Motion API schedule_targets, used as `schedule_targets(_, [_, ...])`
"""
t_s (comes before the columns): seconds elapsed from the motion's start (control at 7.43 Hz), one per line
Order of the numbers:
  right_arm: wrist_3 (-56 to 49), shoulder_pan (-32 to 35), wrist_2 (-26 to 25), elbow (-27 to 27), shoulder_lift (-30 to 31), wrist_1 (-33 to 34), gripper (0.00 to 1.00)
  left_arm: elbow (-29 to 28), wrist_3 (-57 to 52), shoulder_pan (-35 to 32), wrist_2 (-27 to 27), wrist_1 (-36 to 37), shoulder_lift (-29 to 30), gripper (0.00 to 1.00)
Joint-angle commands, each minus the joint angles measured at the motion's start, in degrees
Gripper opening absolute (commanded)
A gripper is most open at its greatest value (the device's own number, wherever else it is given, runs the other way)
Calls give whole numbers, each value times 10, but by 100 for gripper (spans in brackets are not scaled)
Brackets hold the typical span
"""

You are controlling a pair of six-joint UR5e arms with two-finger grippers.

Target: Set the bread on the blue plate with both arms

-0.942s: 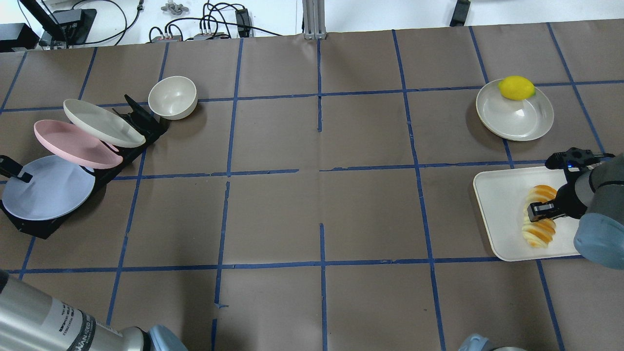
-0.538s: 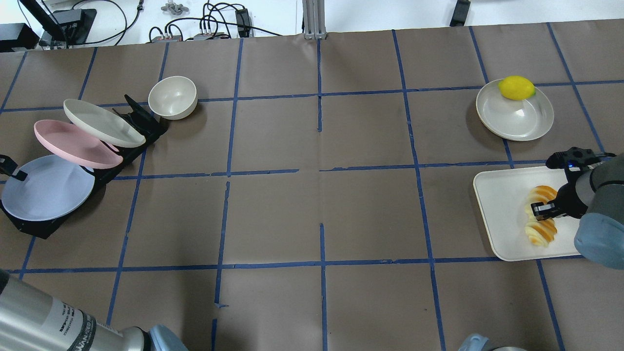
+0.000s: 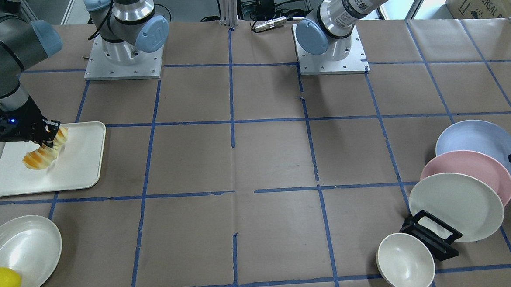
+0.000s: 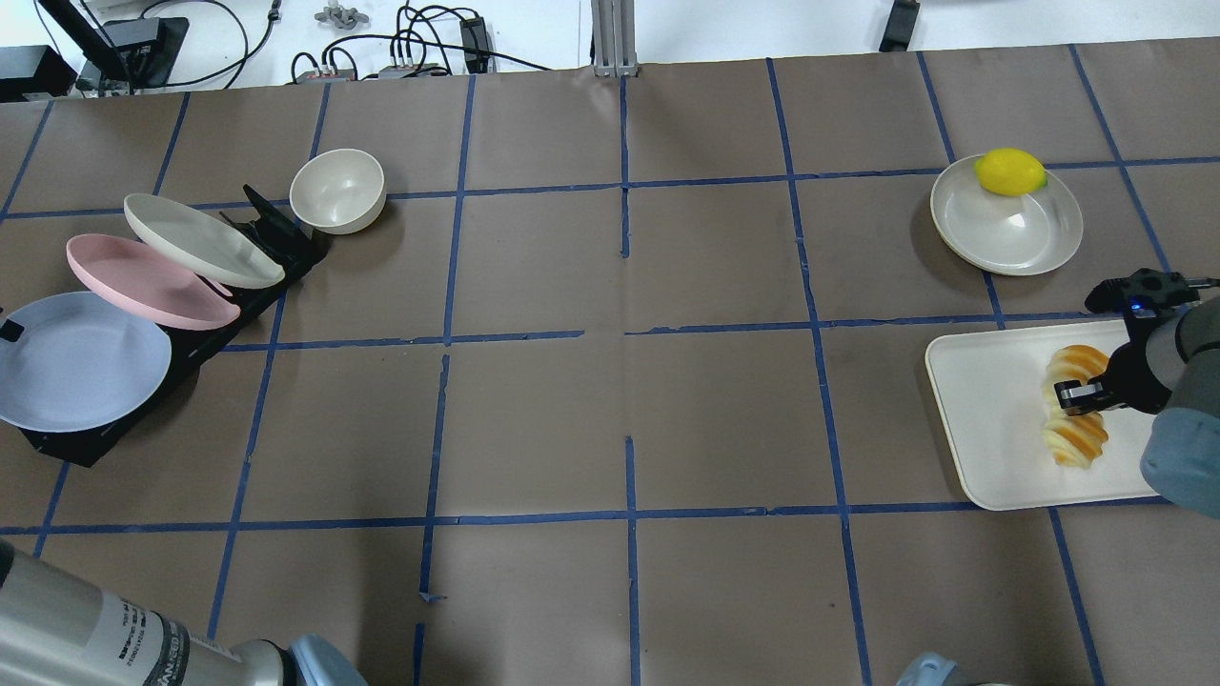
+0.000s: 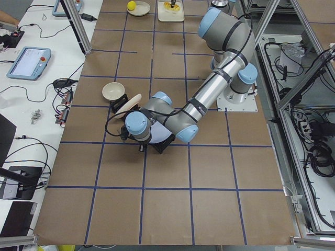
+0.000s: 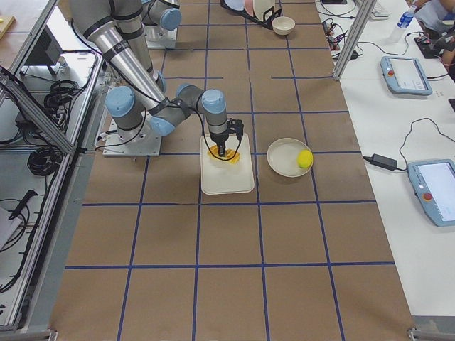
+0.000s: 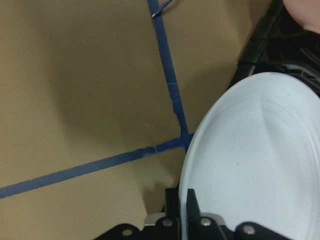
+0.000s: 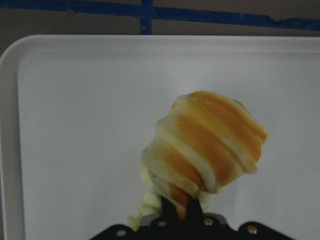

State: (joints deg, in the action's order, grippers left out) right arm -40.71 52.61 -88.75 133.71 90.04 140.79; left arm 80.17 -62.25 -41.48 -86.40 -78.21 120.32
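Observation:
The bread (image 4: 1077, 405), striped orange and cream, is gripped at its middle by my right gripper (image 4: 1082, 395), shut on it over the white tray (image 4: 982, 419). In the right wrist view the bread (image 8: 210, 145) hangs bent from the jaws. In the front view the right gripper (image 3: 47, 139) holds the bread (image 3: 39, 157), whose ends droop toward the tray. The blue plate (image 4: 81, 362) is at the far left, in front of the black rack. My left gripper (image 4: 8, 331) is shut on its rim; the left wrist view shows that rim (image 7: 200, 165) between the jaws.
A pink plate (image 4: 143, 281) and a cream plate (image 4: 195, 238) lean in the black rack (image 4: 276, 233). A cream bowl (image 4: 337, 190) stands beside it. A lemon (image 4: 1010, 171) lies on a cream plate (image 4: 1010, 233) beyond the tray.
The blue plate has risen slightly with the left gripper on its rim. The right gripper has risen a little with the bread.

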Motion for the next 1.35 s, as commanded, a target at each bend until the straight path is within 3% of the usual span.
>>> schedule_targets(0.0, [-1, 0, -8, -43, 57, -120, 8, 2, -2, 7, 0, -34, -40, 10])
schedule_targets(0.4, [1, 0, -24, -100, 141, -285, 8, 0, -12, 19, -27, -90, -115, 10])
schedule_targets(0.94, [2, 0, -39, -296, 171, -546, 8, 2, -2, -2, -23, -173, -243, 10])
schedule_targets(1.21, [5, 10, -30, -353, 160, -590, 9, 2, 78, -97, -21, -174, -253, 10])
